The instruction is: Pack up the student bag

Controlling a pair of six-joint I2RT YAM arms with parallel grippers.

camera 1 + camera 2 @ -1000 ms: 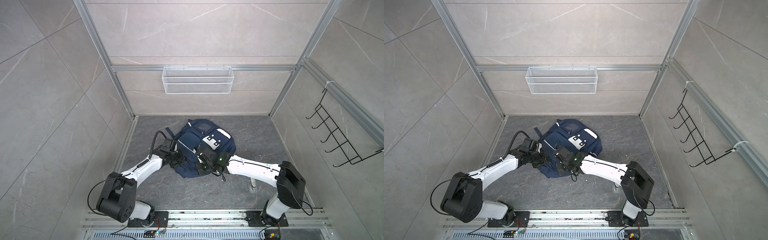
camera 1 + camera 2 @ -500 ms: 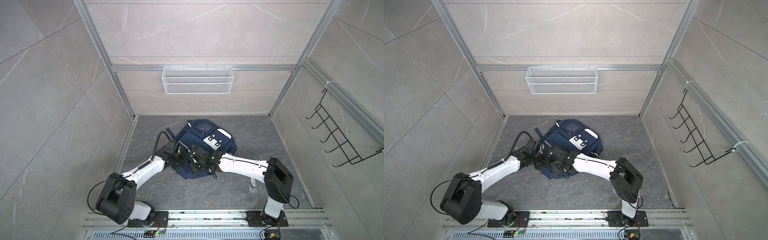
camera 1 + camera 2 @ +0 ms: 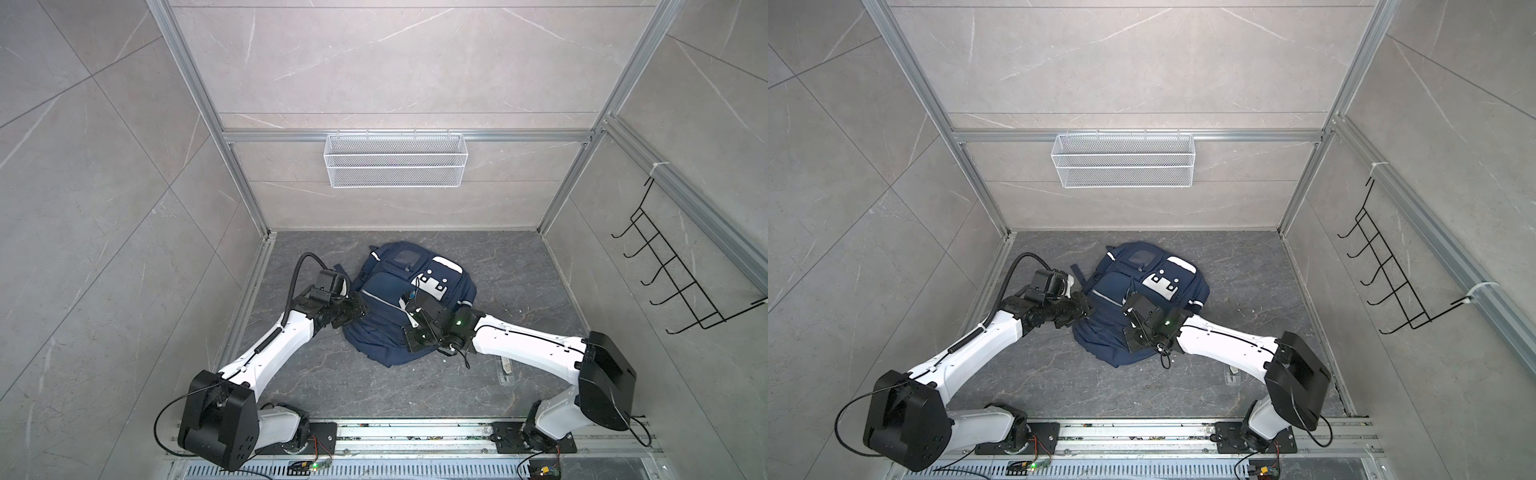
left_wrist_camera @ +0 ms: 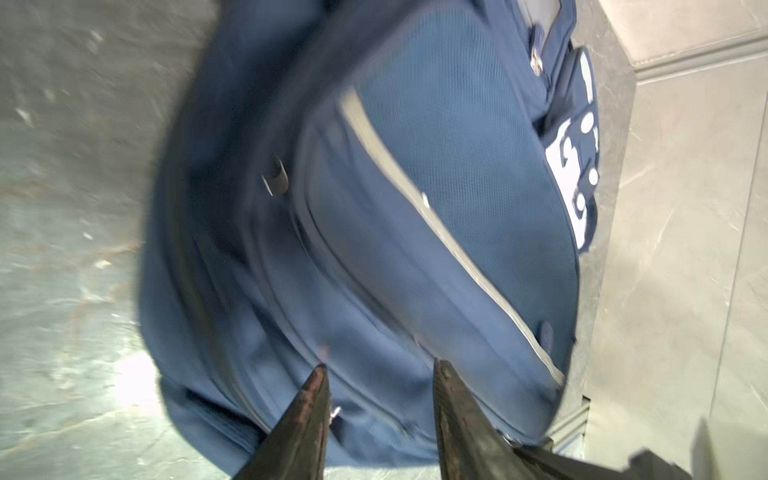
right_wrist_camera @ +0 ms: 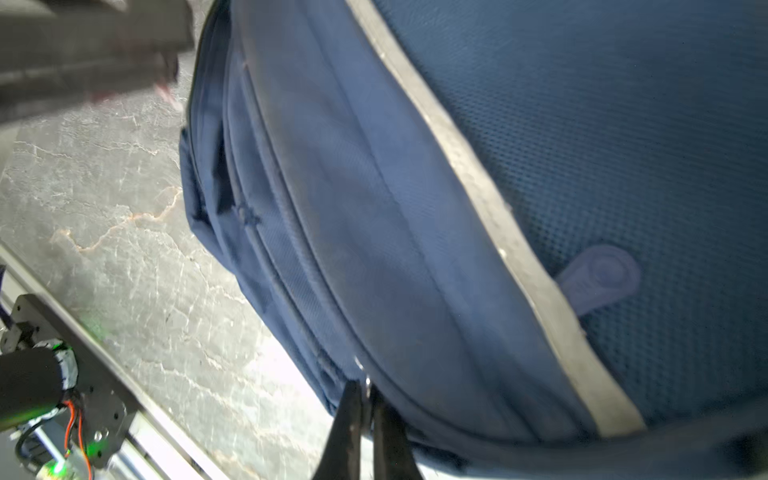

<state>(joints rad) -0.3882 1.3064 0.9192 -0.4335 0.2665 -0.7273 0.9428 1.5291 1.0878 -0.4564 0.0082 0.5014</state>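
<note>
Fingertips [image 4: 311,399] of my left gripper [image 4: 380,370] stand apart with nothing between them, aimed at the side of the student bag [image 4: 436,174]; I cannot tell whether they touch the blue cloth. My right gripper [image 5: 365,392] is pinched closed, its tips right at a zip line along the bag's edge. A small glint of metal sits at the tips, but I cannot tell whether I have it in my grip. Just beyond runs the silver stripe [image 5: 478,183], with a round blue pull tab [image 5: 602,278] lying on the textured cloth beside it. In both top views the bag lies on the dark floor [image 3: 519,270], front up, its white patch [image 3: 434,282] toward the back wall. My left arm is at its left side and my right arm over its near right part. A white wire basket [image 3: 395,160] hangs on the back wall, well apart from the bag.
</note>
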